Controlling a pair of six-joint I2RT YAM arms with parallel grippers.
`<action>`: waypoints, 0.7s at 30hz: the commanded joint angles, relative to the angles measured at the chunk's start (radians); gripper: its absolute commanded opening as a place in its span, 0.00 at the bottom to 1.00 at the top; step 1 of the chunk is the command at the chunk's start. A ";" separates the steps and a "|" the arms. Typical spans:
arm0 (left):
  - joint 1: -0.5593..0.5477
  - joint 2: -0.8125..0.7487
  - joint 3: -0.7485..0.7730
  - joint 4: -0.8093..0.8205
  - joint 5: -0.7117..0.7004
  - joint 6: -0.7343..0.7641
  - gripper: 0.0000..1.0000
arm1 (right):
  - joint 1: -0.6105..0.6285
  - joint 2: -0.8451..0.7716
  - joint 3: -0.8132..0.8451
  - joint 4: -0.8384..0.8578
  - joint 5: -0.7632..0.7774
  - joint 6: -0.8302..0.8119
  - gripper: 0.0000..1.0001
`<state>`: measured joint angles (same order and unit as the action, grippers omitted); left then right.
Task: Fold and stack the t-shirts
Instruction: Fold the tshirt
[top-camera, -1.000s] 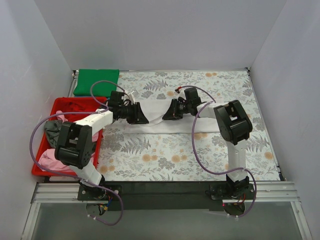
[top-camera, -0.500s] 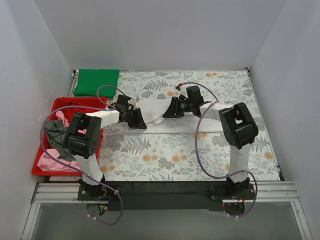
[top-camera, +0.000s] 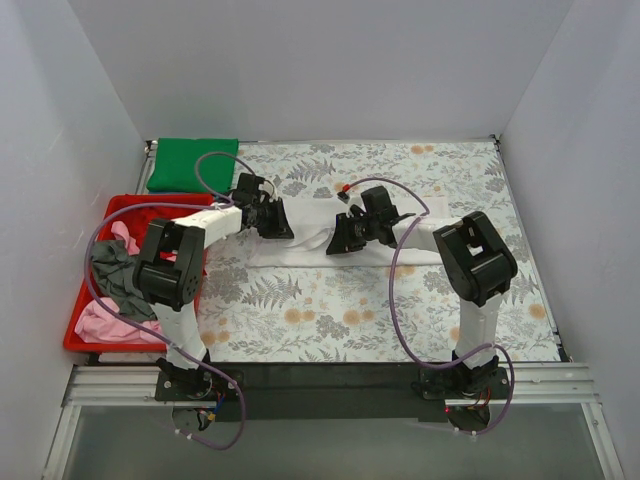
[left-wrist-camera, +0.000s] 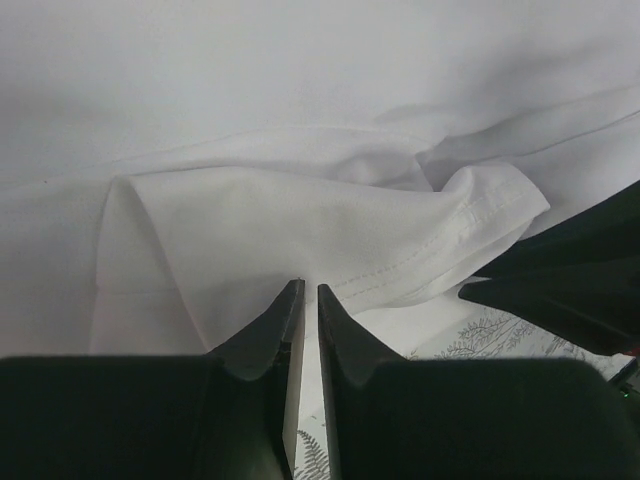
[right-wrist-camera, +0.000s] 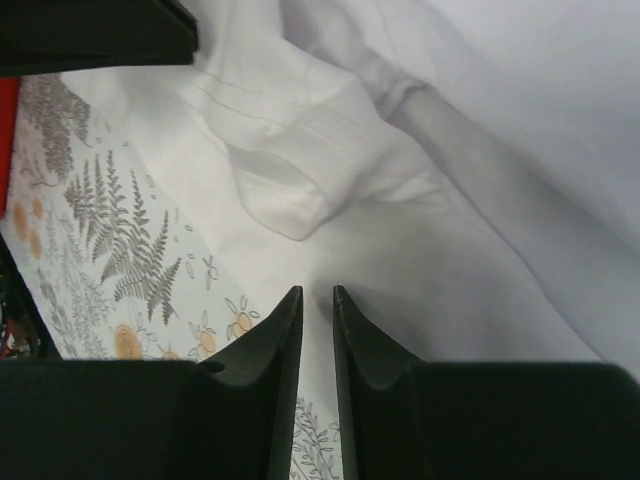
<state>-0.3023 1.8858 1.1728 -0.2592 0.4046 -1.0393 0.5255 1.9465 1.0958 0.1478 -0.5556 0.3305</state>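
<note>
Mid-table, left tool (left-wrist-camera: 303, 290) and right tool (right-wrist-camera: 317, 292), jaws nearly closed, are each at the white t-shirt (top-camera: 308, 235) with nothing between their tips.

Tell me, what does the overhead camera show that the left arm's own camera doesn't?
Only overhead: the folded green t-shirt, and the red bin holding a pink t-shirt and a grey t-shirt. Only the left wrist: hem stitching close up, the narrow gap between the left gripper's tips. Both: the white t-shirt and the floral cloth.
</note>
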 joint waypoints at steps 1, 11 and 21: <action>0.003 -0.017 0.042 -0.044 -0.004 0.059 0.10 | -0.001 0.029 0.032 -0.048 0.066 -0.042 0.24; 0.003 -0.114 -0.021 -0.115 -0.081 0.217 0.38 | 0.001 0.040 0.041 -0.074 0.079 -0.042 0.24; 0.009 -0.105 -0.030 -0.175 -0.105 0.182 0.37 | 0.002 0.046 0.053 -0.079 0.080 -0.044 0.25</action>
<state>-0.2996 1.8252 1.1526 -0.4084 0.3260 -0.8600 0.5240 1.9720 1.1213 0.0948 -0.5102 0.3096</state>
